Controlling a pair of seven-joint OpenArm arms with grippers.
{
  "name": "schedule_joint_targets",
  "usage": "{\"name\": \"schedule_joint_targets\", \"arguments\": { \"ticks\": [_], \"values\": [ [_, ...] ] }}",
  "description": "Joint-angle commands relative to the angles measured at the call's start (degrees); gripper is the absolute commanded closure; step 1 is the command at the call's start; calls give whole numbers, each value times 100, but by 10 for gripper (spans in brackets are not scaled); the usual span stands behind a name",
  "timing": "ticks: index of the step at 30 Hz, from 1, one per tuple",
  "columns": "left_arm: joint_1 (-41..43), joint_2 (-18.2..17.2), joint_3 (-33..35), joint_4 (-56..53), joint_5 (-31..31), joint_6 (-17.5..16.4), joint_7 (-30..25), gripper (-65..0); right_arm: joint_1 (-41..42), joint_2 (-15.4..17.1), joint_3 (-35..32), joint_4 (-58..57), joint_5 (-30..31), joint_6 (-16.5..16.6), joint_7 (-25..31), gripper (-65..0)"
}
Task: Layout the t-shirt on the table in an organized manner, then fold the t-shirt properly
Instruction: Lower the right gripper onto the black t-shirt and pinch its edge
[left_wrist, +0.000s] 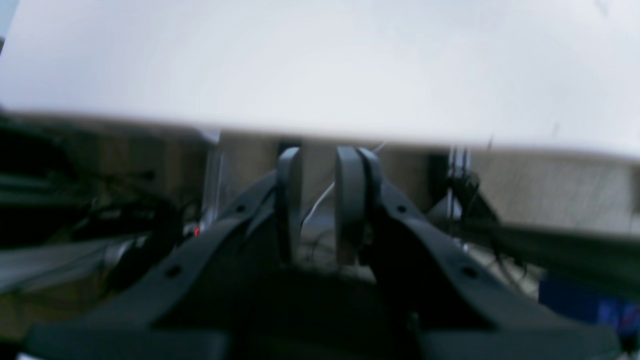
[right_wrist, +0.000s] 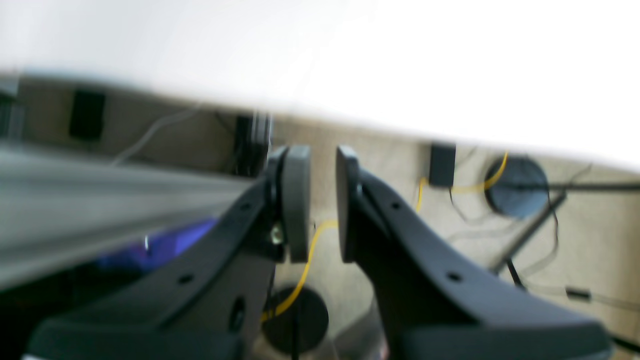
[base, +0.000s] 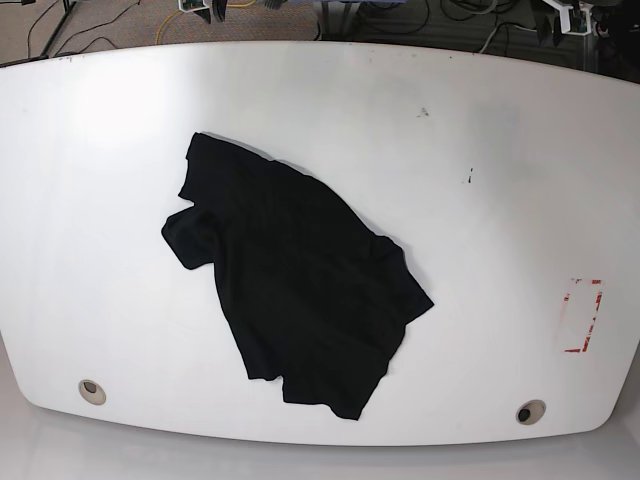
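1. Over on the left half of the table (base: 480, 110), the t-shirt (base: 300, 280) lies in a slanted, rumpled heap — one end near the far left, the other almost at the near edge. It looks dropped rather than arranged, so my guess is the laying-out step hasn't begun.

2. Nothing touches the cloth. Only the gripper tips show at the top edge of the base view, which leaves the whole garment open for a first reach.

3. Further right sit a red-outlined mark (base: 582, 317) and a metal-ringed hole (base: 530, 411), both well apart from the shirt.

4. The right gripper (right_wrist: 322, 200) hangs off past the table edge, looking down at floor and cables. Its pads stand a narrow gap apart with nothing between them.

5. The left gripper (left_wrist: 320, 200) is parked likewise beyond the edge — blurred, but a slim gap shows between its pads, and it is empty too.
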Motion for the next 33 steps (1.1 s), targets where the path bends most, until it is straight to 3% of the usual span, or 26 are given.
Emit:
{"name": "schedule_joint_targets", "arguments": {
  "ticks": [1, 18, 24, 27, 33],
  "values": [
    [-142, -26, -110, 99, -44, 17, -165, -97, 126, 4, -5, 85, -13, -20, 124, -86],
    [-1294, -61, 145, 99, 0, 8, -156, -108, 2008, 4, -831, 85, -56, 15, -8, -97],
    [-1391, -333, 435, 152, -35, 8, -165, -226, 3045, 22, -1543, 67, -39, 15, -861, -195],
    [-1496, -333, 497, 169, -17, 8, -174, -233, 3678, 30, -2000, 6, -56, 15, -1406, -241],
    [-1821, -324, 497, 143, -8, 8, -174, -235, 4839, 30, -2563, -232, -13, 15, -2153, -271]
  ]
}}
